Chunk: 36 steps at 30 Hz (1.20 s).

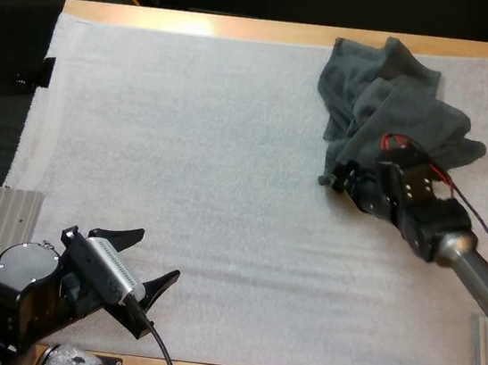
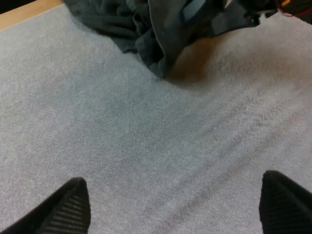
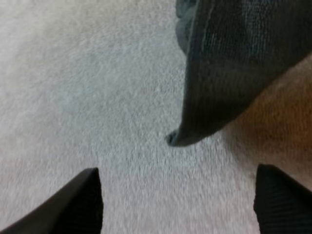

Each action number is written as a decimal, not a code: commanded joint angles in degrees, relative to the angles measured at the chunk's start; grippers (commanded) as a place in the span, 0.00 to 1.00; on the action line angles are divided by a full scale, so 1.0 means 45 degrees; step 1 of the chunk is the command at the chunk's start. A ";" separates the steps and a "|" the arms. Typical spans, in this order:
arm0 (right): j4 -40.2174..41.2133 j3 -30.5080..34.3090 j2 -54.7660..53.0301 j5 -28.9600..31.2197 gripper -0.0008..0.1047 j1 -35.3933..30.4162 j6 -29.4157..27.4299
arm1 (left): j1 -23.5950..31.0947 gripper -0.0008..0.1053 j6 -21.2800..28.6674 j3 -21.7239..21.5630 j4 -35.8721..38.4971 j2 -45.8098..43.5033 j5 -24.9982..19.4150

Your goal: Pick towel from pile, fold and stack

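Crumpled towel pile [image 1: 397,102]: far right of the white mat [image 1: 193,158], unfolded. Right gripper [image 1: 342,176]: fingers spread at the pile's near-left corner, pinching nothing. Left gripper [image 1: 157,253]: spread, near left. Picking, folding and stacking all remain.

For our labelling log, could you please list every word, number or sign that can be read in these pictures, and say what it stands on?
None: no words, numbers, brands or signs can be read on the towel, the mat or the table.
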 commanded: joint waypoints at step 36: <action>-0.1125 -0.1217 0.3705 0.1050 0.10 -0.0002 0.0732 | -0.0065 0.66 -0.0003 -0.0088 -0.0208 -0.0025 0.0046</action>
